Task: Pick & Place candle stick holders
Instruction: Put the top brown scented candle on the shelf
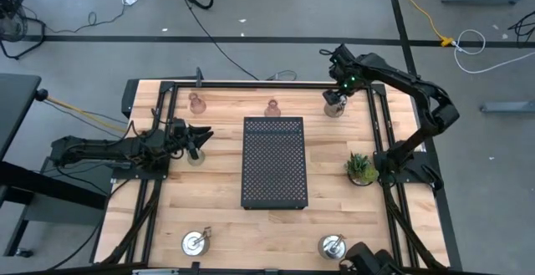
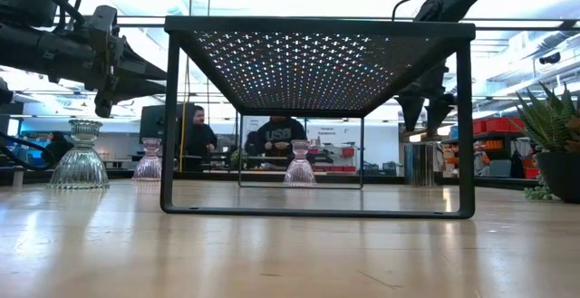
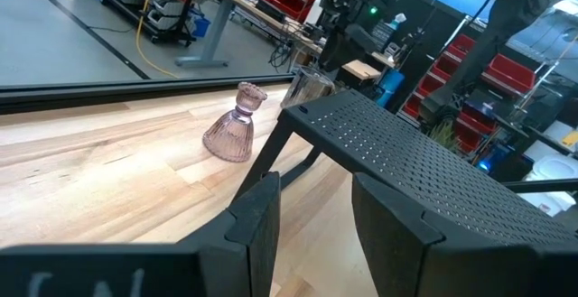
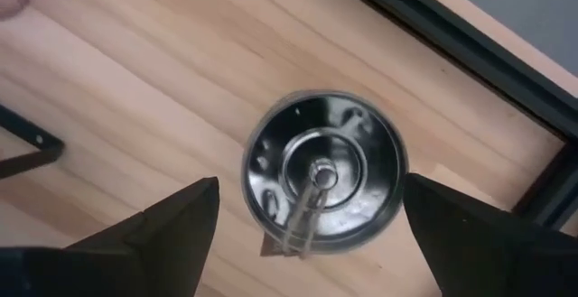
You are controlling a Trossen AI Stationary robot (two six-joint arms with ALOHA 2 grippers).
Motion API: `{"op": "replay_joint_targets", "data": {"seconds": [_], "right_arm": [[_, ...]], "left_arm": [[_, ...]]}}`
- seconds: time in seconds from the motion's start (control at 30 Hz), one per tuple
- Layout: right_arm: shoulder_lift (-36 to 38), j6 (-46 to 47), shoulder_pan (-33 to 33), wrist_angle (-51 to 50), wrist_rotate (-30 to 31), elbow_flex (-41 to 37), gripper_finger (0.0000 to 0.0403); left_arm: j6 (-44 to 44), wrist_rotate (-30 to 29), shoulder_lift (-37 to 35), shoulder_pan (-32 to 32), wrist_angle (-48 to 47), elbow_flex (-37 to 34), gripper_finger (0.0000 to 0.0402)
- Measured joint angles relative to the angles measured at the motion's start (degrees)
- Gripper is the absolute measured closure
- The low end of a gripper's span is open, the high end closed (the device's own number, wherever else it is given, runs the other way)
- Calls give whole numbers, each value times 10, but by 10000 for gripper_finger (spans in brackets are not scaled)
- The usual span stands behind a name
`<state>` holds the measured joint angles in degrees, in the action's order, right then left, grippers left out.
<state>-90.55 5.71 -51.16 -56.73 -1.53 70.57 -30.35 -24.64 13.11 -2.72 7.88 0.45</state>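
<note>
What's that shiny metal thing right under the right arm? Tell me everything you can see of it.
It is a silver can of polished, mirror-like metal: a cylindrical body with a ringed round top and a thin spout at the centre, seen almost straight from above. It stands upright on the wooden table near the far right corner, beside the dark frame rail. The right gripper hangs directly over it with fingers spread wide on either side; nothing appears to touch the can but the table.

The black perforated tray (image 1: 274, 162) blocks the table's centre. At three o'clock of it, the potted plant (image 1: 361, 168) narrows the passage. Bare wood lies open at nine o'clock and at six o'clock, between two silver cans.
</note>
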Motion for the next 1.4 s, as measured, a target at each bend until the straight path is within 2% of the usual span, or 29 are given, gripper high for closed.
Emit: {"op": "replay_joint_targets", "data": {"seconds": [0.23,0.4,0.5,0.6,0.83,1.27,1.4], "right_arm": [[0,-2,0,26,-62,0,54],[0,-6,0,27,-69,0,27],[0,-48,0,24,-87,0,7],[0,-47,0,18,-111,0,12],[0,-53,0,16,-96,0,32],[0,-89,0,2,-80,0,24],[0,-93,0,0,-40,0,25]], "left_arm": [[0,-2,0,0,0,0,259],[0,-2,0,0,0,0,259],[0,-2,0,0,0,0,259],[0,-2,0,0,0,0,259],[1,-12,0,0,0,0,259],[0,-12,0,0,0,0,259],[0,-13,0,0,0,0,259]]}}
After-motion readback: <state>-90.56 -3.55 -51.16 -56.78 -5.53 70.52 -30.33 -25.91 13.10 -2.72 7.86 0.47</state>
